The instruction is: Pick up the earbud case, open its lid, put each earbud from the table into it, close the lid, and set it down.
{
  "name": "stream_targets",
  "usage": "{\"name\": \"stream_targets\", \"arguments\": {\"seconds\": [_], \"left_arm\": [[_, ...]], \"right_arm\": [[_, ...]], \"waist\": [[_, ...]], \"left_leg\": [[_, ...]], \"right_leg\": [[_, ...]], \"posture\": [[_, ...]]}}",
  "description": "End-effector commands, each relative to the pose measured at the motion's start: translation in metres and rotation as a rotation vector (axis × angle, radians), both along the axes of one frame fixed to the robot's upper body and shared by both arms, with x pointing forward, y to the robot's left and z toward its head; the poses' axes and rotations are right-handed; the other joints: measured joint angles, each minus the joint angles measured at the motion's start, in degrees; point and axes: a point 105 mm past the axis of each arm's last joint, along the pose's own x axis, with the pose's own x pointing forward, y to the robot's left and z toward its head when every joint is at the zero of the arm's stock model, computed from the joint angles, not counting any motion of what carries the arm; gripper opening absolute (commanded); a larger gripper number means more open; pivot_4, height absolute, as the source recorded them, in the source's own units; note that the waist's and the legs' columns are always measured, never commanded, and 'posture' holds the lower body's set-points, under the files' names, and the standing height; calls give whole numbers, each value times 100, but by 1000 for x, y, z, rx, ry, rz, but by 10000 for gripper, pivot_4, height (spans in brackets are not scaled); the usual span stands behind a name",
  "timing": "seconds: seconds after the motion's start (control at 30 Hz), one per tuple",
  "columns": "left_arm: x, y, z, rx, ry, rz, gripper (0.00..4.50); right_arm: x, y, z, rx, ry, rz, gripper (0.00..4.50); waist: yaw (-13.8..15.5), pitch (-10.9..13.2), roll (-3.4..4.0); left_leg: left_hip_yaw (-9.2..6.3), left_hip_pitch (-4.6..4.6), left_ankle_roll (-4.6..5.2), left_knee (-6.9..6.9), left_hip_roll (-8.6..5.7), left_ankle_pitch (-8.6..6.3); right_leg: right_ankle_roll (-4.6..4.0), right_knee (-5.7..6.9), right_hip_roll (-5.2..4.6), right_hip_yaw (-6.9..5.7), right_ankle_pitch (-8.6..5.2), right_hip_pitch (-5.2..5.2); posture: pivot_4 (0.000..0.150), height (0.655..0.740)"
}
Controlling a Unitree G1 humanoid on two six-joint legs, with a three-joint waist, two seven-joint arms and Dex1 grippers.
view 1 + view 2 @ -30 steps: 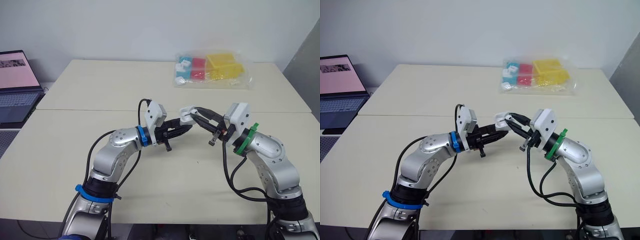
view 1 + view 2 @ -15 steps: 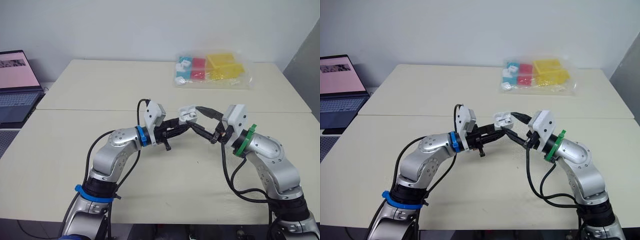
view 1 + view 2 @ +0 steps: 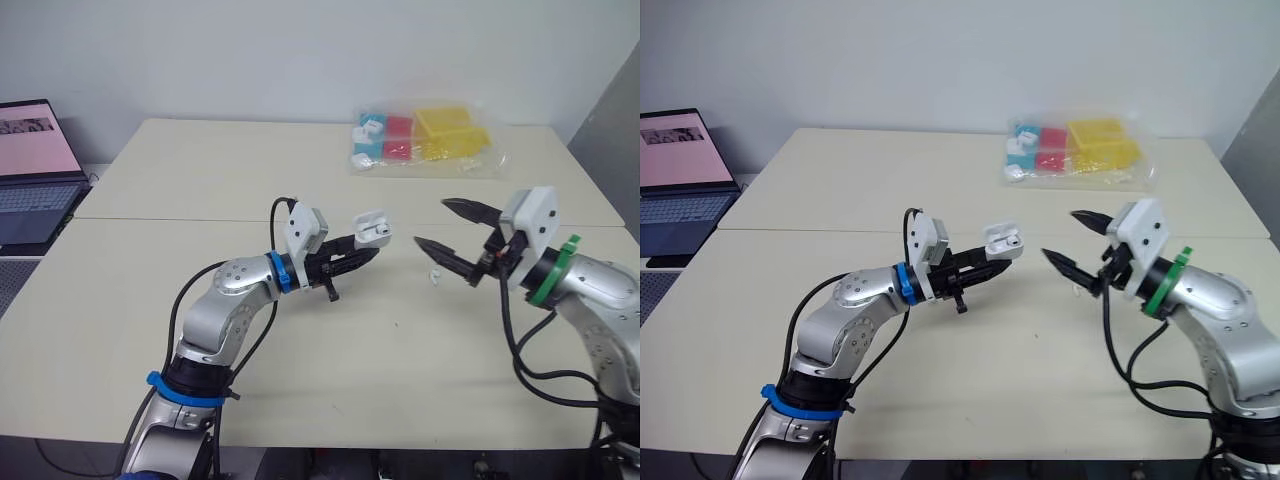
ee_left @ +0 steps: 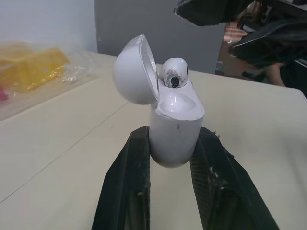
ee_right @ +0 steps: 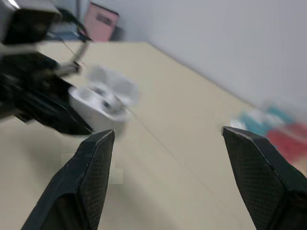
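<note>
My left gripper [image 3: 366, 250] is shut on the white earbud case [image 3: 372, 229], held above the middle of the table. The lid stands open, and in the left wrist view one earbud [image 4: 173, 73] sits in the case [image 4: 175, 136]. My right gripper [image 3: 430, 222] hangs open to the right of the case, clear of it, with nothing between its fingers. A small white earbud [image 3: 436, 274] lies on the table under the right gripper's lower finger. In the right wrist view the case [image 5: 103, 100] shows ahead, beyond the left fingertip.
A clear plastic bag of coloured blocks [image 3: 420, 140] lies at the table's far side. An open laptop [image 3: 30, 170] stands on the far left. A seam runs across the beige table [image 3: 150, 215] behind the grippers.
My right gripper has opened and drawn back to the right, away from the case. The left gripper has kept its hold on the case and barely moved.
</note>
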Motion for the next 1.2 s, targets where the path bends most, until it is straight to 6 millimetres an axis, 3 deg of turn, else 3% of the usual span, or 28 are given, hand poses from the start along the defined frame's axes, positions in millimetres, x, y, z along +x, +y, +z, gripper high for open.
{"name": "stream_targets", "arguments": {"seconds": [0.03, 0.13, 0.23, 0.4, 0.6, 1.03, 1.1, 1.2], "left_arm": [[-5, -3, 9, -10, -54, -21, 7760], [-5, -3, 9, -6, -56, -24, 7760], [-5, -1, 8, 2, -60, -19, 7760], [-9, -2, 4, 12, -61, -31, 7760], [-11, -4, 0, 12, -60, -29, 7760], [-12, -5, -5, 5, -58, -21, 7760], [-12, -5, -5, 5, -59, -20, 7760], [-12, -5, -6, 6, -60, -19, 7760]], "right_arm": [[4, -6, -19, -63, 112, -103, 37019], [10, -6, -33, -87, 185, -183, 37019], [27, -6, -60, -26, 356, -327, 37019], [45, -13, -78, -7, 429, -482, 37019], [55, -19, -86, -6, 427, -566, 37019], [55, -13, -96, 56, 489, -578, 37019], [54, -13, -98, 50, 494, -573, 33511], [54, -12, -100, 46, 495, -567, 24122]], "waist": [[-5, 0, 0], [-5, 0, 0], [-34, -1, -3], [-1, -1, -2], [0, -1, -2], [-9, -1, -2], [-8, -1, -2], [-9, -1, -2]], "left_leg": [[-1, -1, 0, 0, 1, 0], [-3, 1, 0, 0, 4, 0], [0, 1, 0, 1, 5, 0], [-3, -7, 0, 0, 1, 0], [1, -18, 1, -2, -8, 0], [1, -14, 1, -4, 0, 0], [1, -14, 1, -4, 0, 0], [2, -15, 1, -4, -1, 0]], "right_leg": [[1, 0, 0, -1, -1, 0], [7, 2, 1, -1, -4, 0], [7, 2, 3, 2, -4, -1], [3, 0, 5, -2, -3, -6], [-3, -11, -2, 1, 1, -10], [6, -1, 5, 1, -4, -15], [5, -1, 5, 1, -3, -15], [5, -2, 4, 2, -3, -15]], "posture": [[1500, 7400], [1500, 7400], [1500, 7400], [1500, 7400], [1500, 7400], [1500, 7400], [1500, 7400], [1500, 7400]]}}
